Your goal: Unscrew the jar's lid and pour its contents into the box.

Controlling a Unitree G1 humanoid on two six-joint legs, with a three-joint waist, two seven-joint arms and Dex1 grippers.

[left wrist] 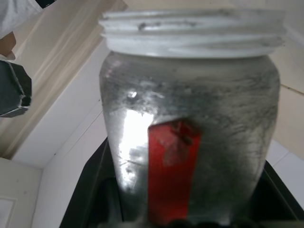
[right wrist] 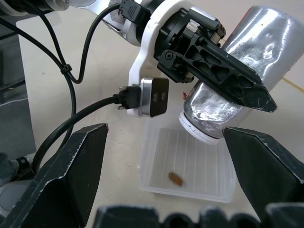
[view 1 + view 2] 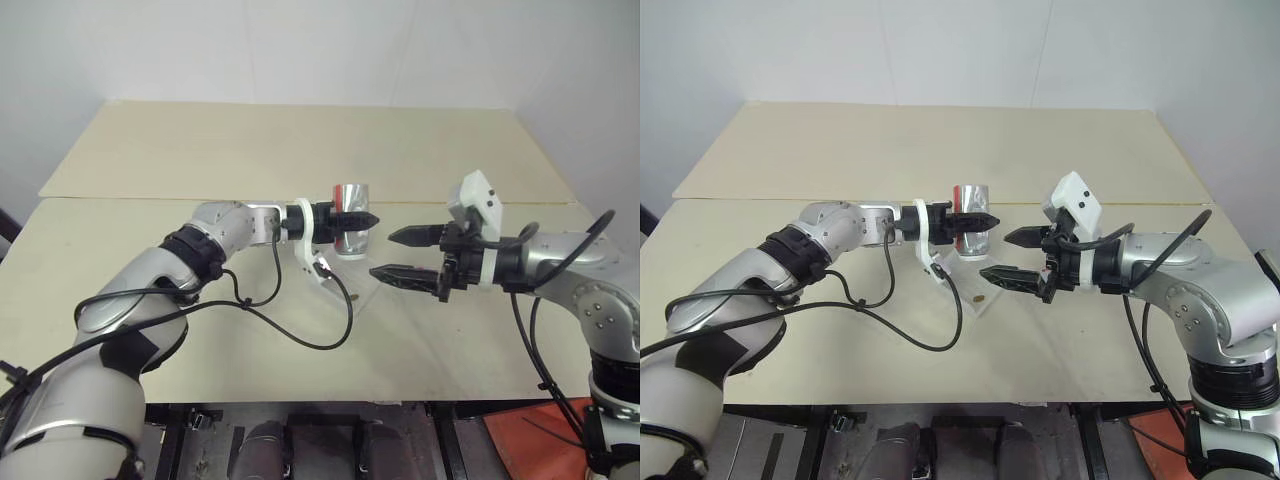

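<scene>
Progress looks near its end, going by the head views: the left gripper [image 3: 345, 218] is clamped on the jar [image 3: 352, 233], held above the tabletop [image 3: 300, 150] and tipped over, while the right gripper [image 3: 402, 253] hovers just beside it with its two fingers wide apart and nothing between them. Under the jar the clear box [image 3: 975, 290] lies on the tabletop, faint against the pale surface, with a small brown speck in it. From the left wrist, the jar fills the space between the fingers; its white threaded neck is bare, with no lid on it, so the unscrewing is judged done. Where the lid went I cannot tell. From the right wrist, the jar's open mouth points down over the box, close above one edge of it, and the contents [image 2: 176, 178], one brown bit, lie on the box's ribbed floor. Pouring therefore seems finished too, as far as one bit can show; whether anything is left inside the jar cannot be seen. What remains is probably only to right the jar and set it down.
</scene>
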